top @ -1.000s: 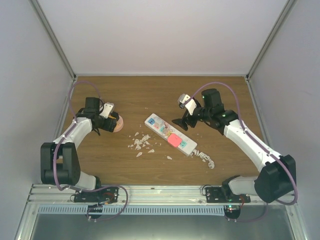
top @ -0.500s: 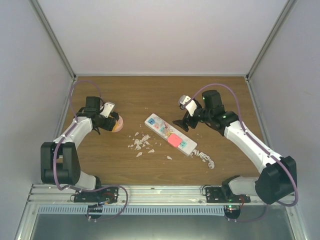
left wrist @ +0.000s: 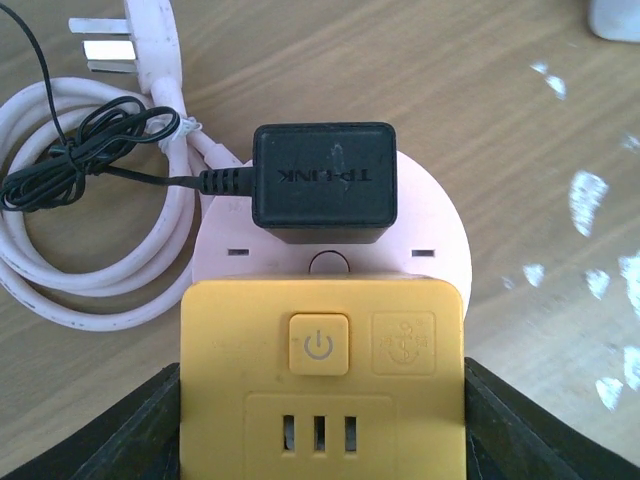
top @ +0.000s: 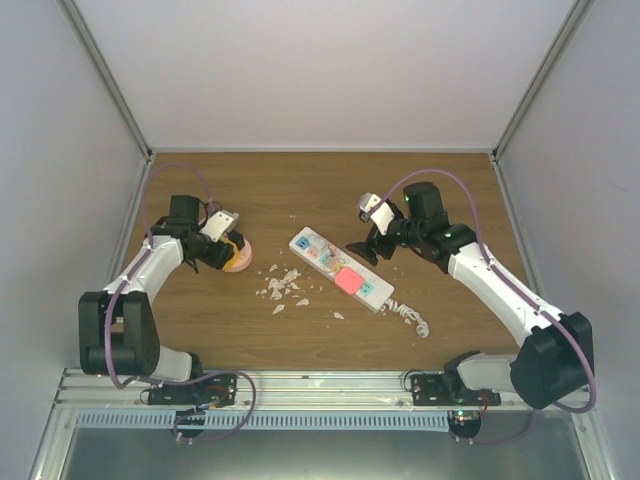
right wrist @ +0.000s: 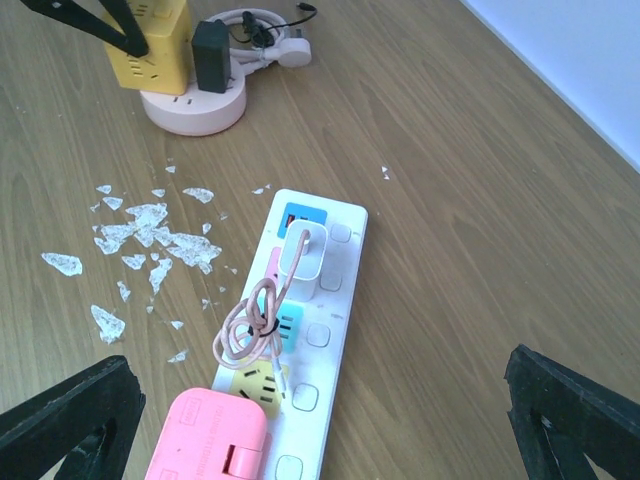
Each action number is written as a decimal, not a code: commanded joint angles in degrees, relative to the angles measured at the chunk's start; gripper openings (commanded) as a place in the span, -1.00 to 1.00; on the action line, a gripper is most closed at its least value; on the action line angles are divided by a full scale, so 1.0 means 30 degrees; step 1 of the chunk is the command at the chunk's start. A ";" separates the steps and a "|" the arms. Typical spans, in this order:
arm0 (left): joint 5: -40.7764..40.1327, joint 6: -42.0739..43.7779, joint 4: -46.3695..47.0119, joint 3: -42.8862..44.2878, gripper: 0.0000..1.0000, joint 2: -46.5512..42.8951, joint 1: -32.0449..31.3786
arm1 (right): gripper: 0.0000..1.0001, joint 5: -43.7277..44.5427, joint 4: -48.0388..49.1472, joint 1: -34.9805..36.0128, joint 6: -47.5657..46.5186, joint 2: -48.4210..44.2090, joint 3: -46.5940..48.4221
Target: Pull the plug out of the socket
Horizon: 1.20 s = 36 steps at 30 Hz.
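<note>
- The left hand (left wrist: 322, 420) grips the yellow socket (left wrist: 320, 335) and moves it; the right hand (top: 362, 248) is wide open.
- Next, I think, the left hand must move the socket further and let go.

In the left wrist view, the black adapter (left wrist: 323, 185) carried the brand "TP-LINK" in grey letters on its face, and the letters stood upside down. On the yellow socket cube (left wrist: 322, 400), a square button (left wrist: 318, 344) showed a power sign. At 3 o'clock from it was an embossed emblem (left wrist: 403, 343), too faint to read.
</note>
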 commanded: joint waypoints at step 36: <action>0.5656 1.0073 -0.4105 -0.4557 0.14 -0.5138 -0.8958 | 0.99 -0.1806 -0.0747 0.0186 -0.2380 -0.1653 -0.1395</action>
